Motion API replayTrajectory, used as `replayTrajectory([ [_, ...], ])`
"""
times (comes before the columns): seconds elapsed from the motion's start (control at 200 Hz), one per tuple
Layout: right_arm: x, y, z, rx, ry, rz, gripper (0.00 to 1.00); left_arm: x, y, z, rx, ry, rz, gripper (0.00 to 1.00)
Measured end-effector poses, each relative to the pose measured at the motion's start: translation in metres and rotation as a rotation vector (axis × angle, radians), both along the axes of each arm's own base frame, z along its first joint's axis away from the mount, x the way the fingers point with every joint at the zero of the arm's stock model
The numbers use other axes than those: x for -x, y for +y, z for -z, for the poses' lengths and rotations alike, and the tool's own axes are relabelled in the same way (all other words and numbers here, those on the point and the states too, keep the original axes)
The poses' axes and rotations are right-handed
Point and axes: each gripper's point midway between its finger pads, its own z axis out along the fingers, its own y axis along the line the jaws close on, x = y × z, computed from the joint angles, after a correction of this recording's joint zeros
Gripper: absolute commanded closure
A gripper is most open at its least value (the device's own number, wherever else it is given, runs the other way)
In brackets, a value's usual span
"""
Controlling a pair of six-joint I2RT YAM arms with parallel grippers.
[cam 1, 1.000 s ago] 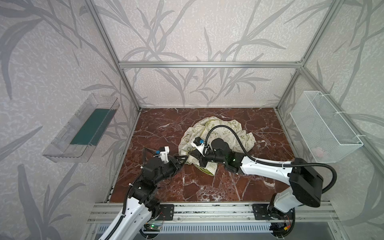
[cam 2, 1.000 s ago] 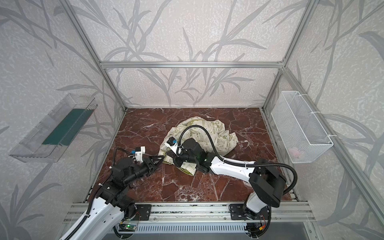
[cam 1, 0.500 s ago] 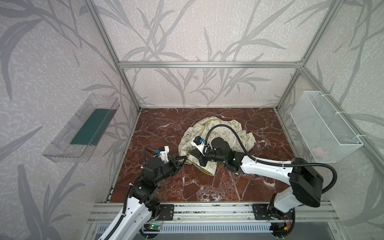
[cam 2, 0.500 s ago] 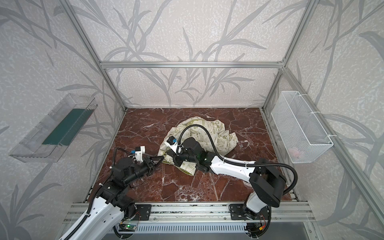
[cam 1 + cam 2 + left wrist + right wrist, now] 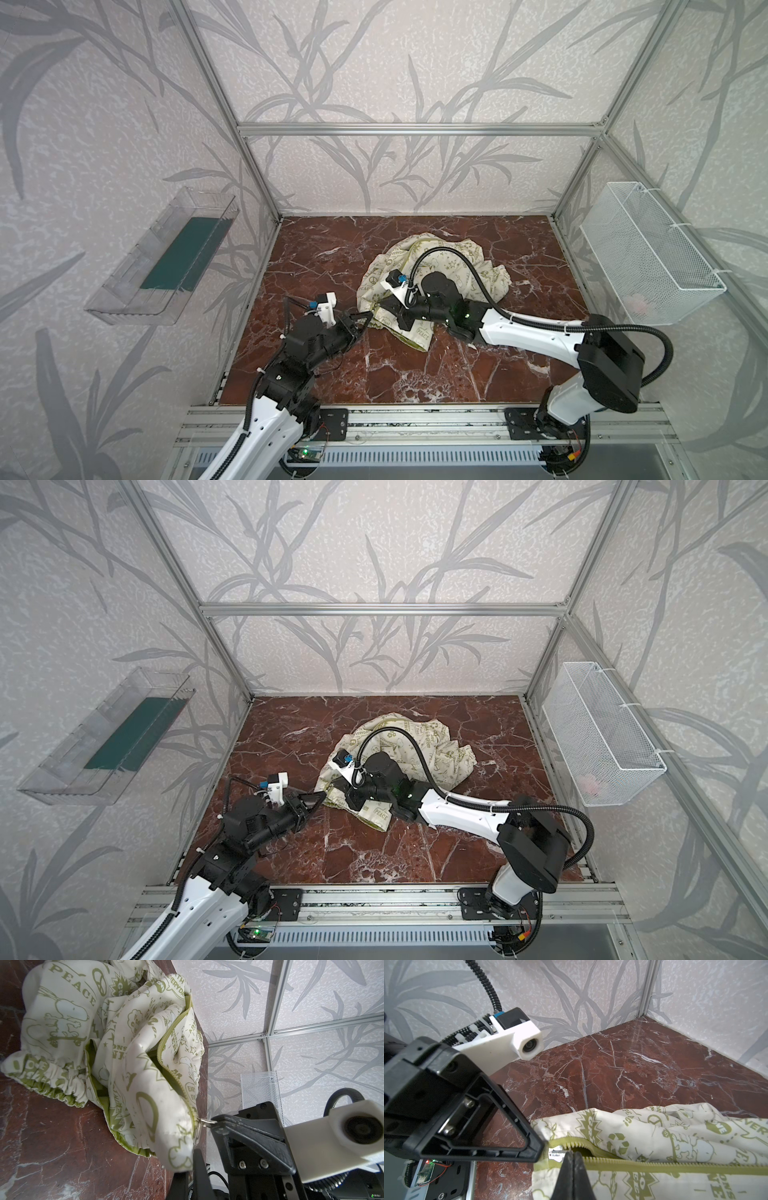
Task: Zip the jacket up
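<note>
Red-brown marble bench (image 5: 478, 374): floor of the walled cell, carries everything below.

Cream jacket (image 5: 490, 272), olive-green doodles and lettering: crumpled heap near the bench centre, green zipper (image 5: 654, 1164) parted along its seen length.

White wire basket (image 5: 648, 257): hung on one side wall. Clear plastic tray (image 5: 162, 266): hung on the wall opposite.

Left gripper (image 5: 365, 319): at the jacket's near-left hem, jaws closed on the fabric at the zipper's lower end.

Right gripper (image 5: 572, 1159): jaws pressed together on the metal zipper pull near the zipper's lower end.
</note>
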Motion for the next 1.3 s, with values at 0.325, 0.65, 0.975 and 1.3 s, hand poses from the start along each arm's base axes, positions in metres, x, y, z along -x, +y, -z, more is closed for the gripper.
replayTrajectory([
  [0.325, -0.033, -0.009, -0.013, 0.022, -0.036, 0.082, 1.00, -0.001, 0.002, 0.001, -0.007, 0.000, -0.010, 1.00],
  [0.65, -0.110, -0.054, -0.050, 0.068, -0.138, 0.292, 1.00, -0.027, 0.020, -0.038, -0.183, -0.073, -0.089, 1.00],
  [0.975, -0.182, -0.131, -0.120, 0.096, -0.232, 0.496, 1.00, -0.121, 0.043, -0.107, -0.300, -0.122, -0.107, 1.00],
  [1.3, -0.212, -0.199, -0.189, 0.101, -0.289, 0.631, 1.00, -0.173, 0.096, -0.198, -0.336, -0.294, -0.175, 1.00],
])
